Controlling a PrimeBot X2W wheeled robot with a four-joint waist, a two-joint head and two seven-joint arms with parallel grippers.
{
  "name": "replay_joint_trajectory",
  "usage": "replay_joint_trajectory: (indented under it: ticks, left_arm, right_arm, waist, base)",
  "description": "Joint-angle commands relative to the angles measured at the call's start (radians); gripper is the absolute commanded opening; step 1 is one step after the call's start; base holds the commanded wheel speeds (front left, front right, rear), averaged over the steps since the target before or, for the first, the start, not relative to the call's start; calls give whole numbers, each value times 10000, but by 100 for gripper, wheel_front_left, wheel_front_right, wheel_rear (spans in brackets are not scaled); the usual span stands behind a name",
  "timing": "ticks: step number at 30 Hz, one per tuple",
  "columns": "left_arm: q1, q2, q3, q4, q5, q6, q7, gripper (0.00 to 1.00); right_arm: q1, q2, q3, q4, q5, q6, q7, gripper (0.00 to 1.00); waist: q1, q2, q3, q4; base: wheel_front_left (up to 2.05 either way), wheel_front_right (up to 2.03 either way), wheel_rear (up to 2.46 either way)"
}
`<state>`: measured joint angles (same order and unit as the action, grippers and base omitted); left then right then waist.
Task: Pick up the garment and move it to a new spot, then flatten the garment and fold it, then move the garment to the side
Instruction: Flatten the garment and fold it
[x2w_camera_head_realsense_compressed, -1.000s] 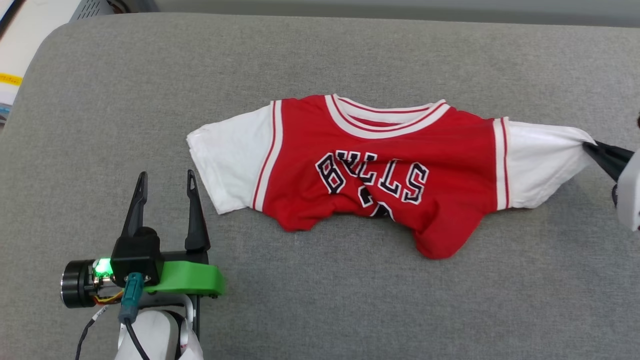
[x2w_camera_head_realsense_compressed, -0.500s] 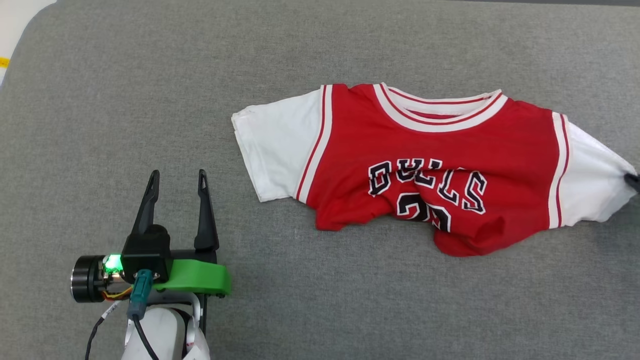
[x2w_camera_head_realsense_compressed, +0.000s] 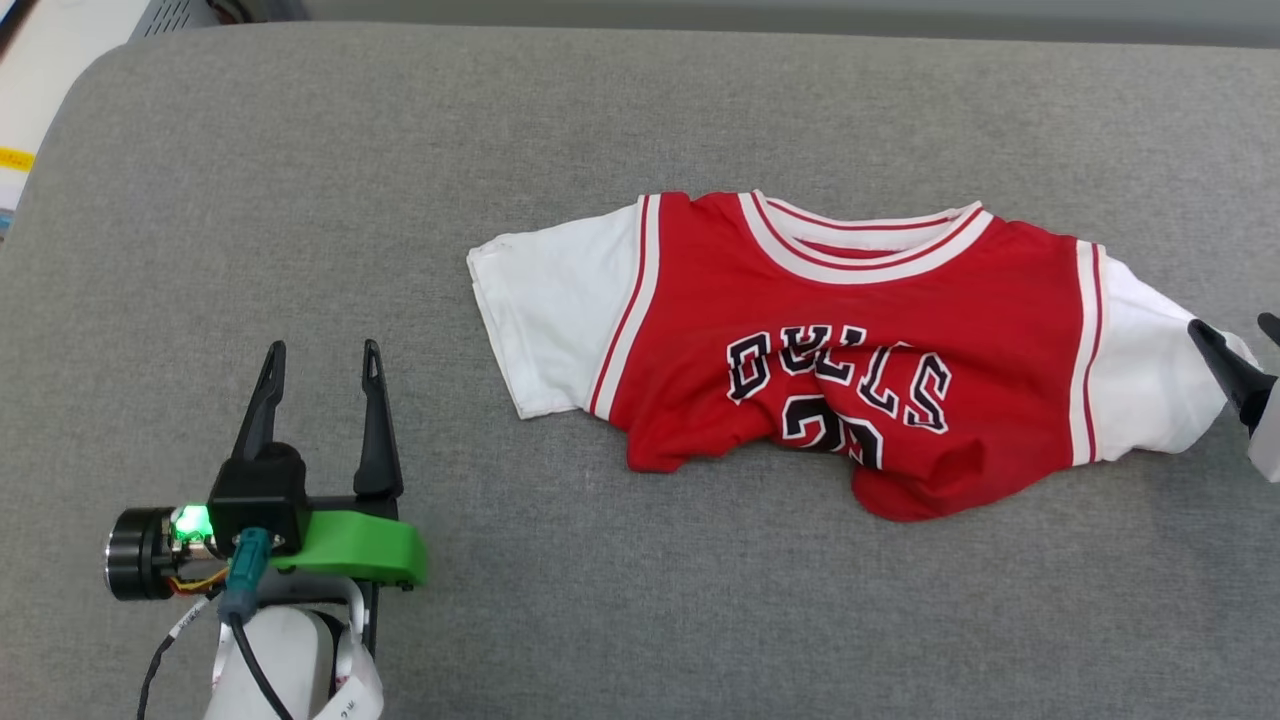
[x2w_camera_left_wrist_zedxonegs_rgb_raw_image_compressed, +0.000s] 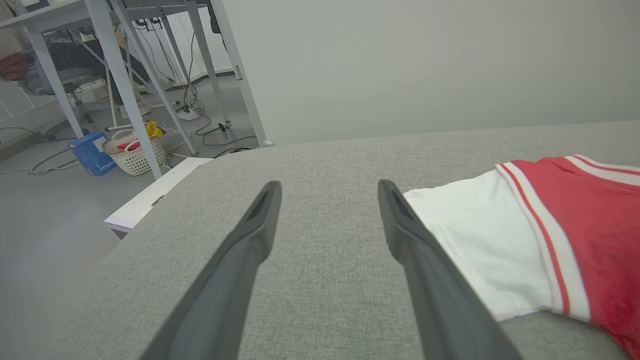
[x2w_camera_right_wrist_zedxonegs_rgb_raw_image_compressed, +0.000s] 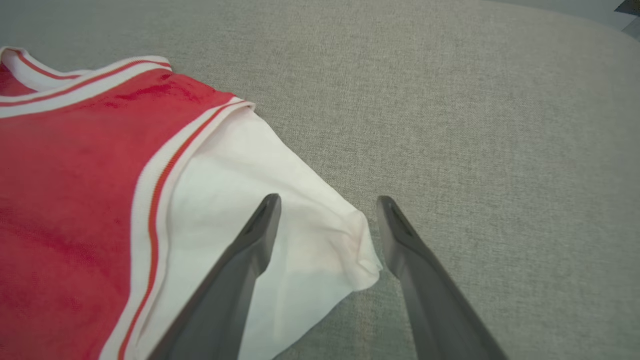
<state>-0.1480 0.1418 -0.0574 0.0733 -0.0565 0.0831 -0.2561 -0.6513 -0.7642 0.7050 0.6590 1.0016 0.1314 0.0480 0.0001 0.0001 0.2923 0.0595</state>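
Garment (x2w_camera_head_realsense_compressed: 850, 340) lies on grey pad (x2w_camera_head_realsense_compressed: 600, 110), front up, black letters showing, bottom part bunched; left gripper (x2w_camera_head_realsense_compressed: 322, 348) sits well away from garment's left sleeve (x2w_camera_head_realsense_compressed: 545, 300), fingers spread wide, holding nothing; right gripper (x2w_camera_right_wrist_zedxonegs_rgb_raw_image_compressed: 328, 198) is at garment's right sleeve (x2w_camera_right_wrist_zedxonegs_rgb_raw_image_compressed: 240, 165), fingers spread, sleeve tip lying loose between them, not pinched.

Two long dark tapered fingers (x2w_camera_head_realsense_compressed: 378, 430) on the left gripper (x2w_camera_head_realsense_compressed: 322, 347), set in a black block (x2w_camera_head_realsense_compressed: 255, 490); bright green bracket (x2w_camera_head_realsense_compressed: 355, 545) beneath; black-and-silver cylinder (x2w_camera_head_realsense_compressed: 135, 565) with green light (x2w_camera_head_realsense_compressed: 188, 520); teal plug (x2w_camera_head_realsense_compressed: 243, 570), black cable (x2w_camera_head_realsense_compressed: 262, 675), white forearm (x2w_camera_head_realsense_compressed: 290, 650). Same dark fingers on the right gripper (x2w_camera_head_realsense_compressed: 1232, 323), white casing (x2w_camera_head_realsense_compressed: 1265, 440).
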Motion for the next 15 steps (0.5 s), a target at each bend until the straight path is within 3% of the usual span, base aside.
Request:
replay_joint_trajectory:
  ticks: [1, 9, 15]
  left_arm:
    - [-330, 140, 92, 95, -77, -209, -57, 100]
    - [-1867, 969, 206, 1109, -405, -1338, -4, 100]
    - [-3732, 1577, -232, 1820, -802, -1936, 1100, 100]
  right_arm:
    - [250, -18, -143, -119, -118, -7, -457, 100]
    - [883, 327, -1345, -527, -1241, -7, -2579, 100]
    - [1476, 1053, -2851, -1254, -2513, -7, -3014, 100]
  waist:
    - [-1, -1, -290, -230]
    - [-1, -1, -519, -595]
    - [-1, -1, -411, -865]
  base:
    - [0, 0, 0]
    - [0, 0, 0]
    - [0, 0, 0]
